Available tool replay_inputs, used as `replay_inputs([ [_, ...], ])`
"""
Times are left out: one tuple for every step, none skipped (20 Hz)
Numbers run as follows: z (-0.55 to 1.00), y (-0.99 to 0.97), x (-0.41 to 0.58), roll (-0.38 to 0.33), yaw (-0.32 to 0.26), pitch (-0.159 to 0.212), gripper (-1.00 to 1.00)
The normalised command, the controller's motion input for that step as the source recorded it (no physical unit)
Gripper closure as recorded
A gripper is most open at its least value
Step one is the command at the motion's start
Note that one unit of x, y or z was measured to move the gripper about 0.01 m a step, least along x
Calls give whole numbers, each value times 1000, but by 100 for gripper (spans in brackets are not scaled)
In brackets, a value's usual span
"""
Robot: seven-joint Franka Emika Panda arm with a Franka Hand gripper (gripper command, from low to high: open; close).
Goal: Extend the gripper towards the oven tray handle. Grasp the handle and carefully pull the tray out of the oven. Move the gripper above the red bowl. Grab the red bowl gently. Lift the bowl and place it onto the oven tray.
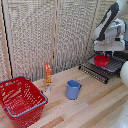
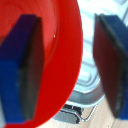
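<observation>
The red bowl [image 1: 101, 60] sits on the dark wire tray [image 1: 111, 66] at the exterior view's right. The tray's handle bar [image 1: 92, 75] runs along its front edge. My gripper [image 1: 103, 51] hangs straight down over the bowl from the white arm. In the wrist view the gripper [image 2: 67, 65] is open, and its blue fingers [image 2: 22, 65] straddle the rim of the bowl [image 2: 62, 40], one inside and one outside, with gaps to the rim. Silver ribbed metal [image 2: 92, 80] shows below. The oven's body is not clearly in view.
A blue cup [image 1: 73, 89] stands mid-table. A large red mesh basket [image 1: 20, 100] is at the front left. A small orange box [image 1: 48, 74] stands upright behind them. A slatted screen [image 1: 40, 35] backs the table. A white rounded shape [image 1: 123, 74] is at the right edge.
</observation>
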Motion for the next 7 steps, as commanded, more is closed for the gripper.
replay_inputs([
  [391,69,0,-81,-41,0,-100],
  [469,63,0,-56,-57,14,-100],
  [557,89,0,-50,-77,33,-100],
  [754,60,0,-15,-102,18,-100],
  [803,103,0,0,-108,29,-100],
  [809,163,0,0,-117,0,-100],
  [817,180,-23,-1,-109,0,-100],
])
